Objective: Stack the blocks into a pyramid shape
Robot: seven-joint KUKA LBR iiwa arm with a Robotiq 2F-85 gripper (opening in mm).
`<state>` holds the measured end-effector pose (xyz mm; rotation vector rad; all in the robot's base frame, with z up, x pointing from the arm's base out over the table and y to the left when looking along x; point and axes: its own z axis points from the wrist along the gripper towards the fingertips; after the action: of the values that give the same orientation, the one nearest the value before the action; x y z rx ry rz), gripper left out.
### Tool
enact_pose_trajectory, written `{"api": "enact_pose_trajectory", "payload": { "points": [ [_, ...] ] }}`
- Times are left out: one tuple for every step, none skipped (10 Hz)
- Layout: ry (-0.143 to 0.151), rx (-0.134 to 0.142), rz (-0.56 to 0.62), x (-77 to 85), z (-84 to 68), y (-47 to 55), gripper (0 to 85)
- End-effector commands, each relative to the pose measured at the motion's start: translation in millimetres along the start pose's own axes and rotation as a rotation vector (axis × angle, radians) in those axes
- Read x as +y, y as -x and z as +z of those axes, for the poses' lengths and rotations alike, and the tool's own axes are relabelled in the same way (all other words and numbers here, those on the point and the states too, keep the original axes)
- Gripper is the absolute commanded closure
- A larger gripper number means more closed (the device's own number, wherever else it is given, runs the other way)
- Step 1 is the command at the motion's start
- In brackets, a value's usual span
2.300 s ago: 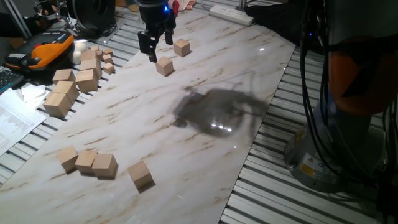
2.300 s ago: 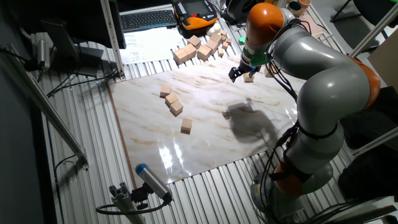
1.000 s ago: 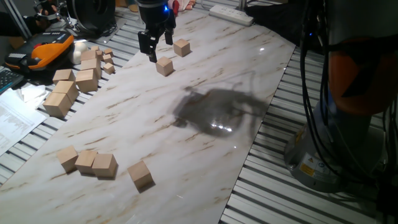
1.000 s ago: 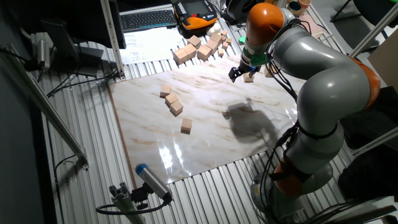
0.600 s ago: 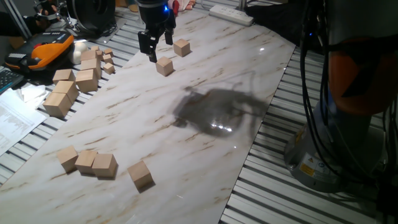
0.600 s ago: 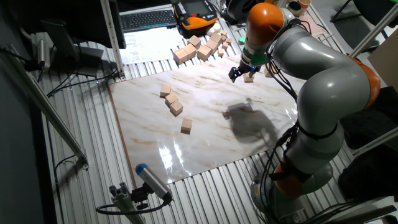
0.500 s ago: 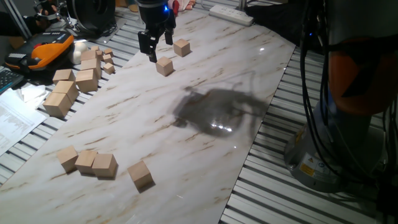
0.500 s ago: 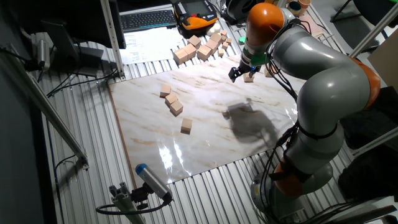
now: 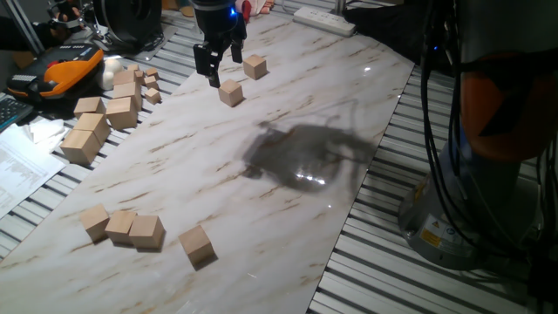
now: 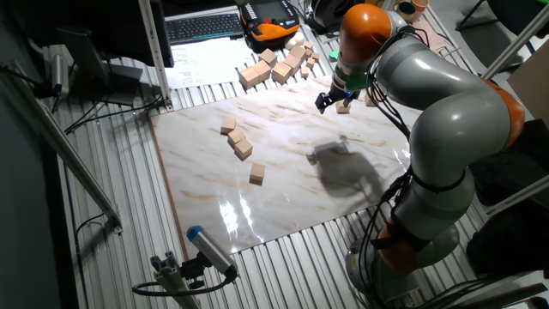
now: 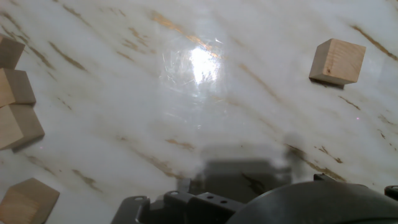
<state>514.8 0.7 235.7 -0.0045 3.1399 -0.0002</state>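
Note:
Six light-tan blocks lie loose on the marble board, none on top of another. In one fixed view, two blocks [image 9: 231,92] [image 9: 255,66] sit at the far end, right beside my gripper [image 9: 223,65]. It hovers well above the board with its fingers apart and nothing between them. At the near end, three blocks [image 9: 120,227] form a row, with a single block [image 9: 198,245] to their right. The other fixed view shows my gripper [image 10: 328,100] next to a block [image 10: 343,106]. In the hand view one block [image 11: 336,61] shows at the upper right and several blocks [image 11: 18,124] at the left edge; my fingertips are hidden there.
A pile of bigger pale wooden blocks [image 9: 105,113] lies off the board's left side, near an orange-and-black device [image 9: 61,70]. A white power strip [image 9: 324,19] lies at the far edge. The arm's base [image 10: 403,232] stands beside the board, on the ribbed metal table [image 9: 418,279].

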Motion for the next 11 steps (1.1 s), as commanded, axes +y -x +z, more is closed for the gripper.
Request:
{"api": "enact_pose_trajectory", "payload": {
  "points": [
    [-0.035,0.168,-0.204,0.1,-0.2,0.1,85.0],
    [-0.035,0.166,-0.204,0.0,-0.1,0.0,85.0],
    [-0.035,0.165,-0.204,0.0,-0.1,-0.1,85.0],
    [-0.035,0.165,-0.204,0.0,-0.1,-0.1,85.0],
    [-0.035,0.165,-0.204,0.0,-0.1,-0.1,85.0],
    [-0.035,0.165,-0.204,0.0,-0.1,-0.1,85.0],
    [-0.035,0.168,-0.204,0.0,-0.1,-0.1,85.0],
    [-0.036,0.168,-0.206,0.0,-0.1,-0.1,85.0],
    [-0.033,0.166,-0.198,0.0,-0.1,-0.1,85.0],
    [-0.011,0.131,-0.172,0.0,-0.1,-0.1,85.0],
    [0.048,0.056,-0.159,0.0,-0.1,-0.1,85.0]
  ]
}}
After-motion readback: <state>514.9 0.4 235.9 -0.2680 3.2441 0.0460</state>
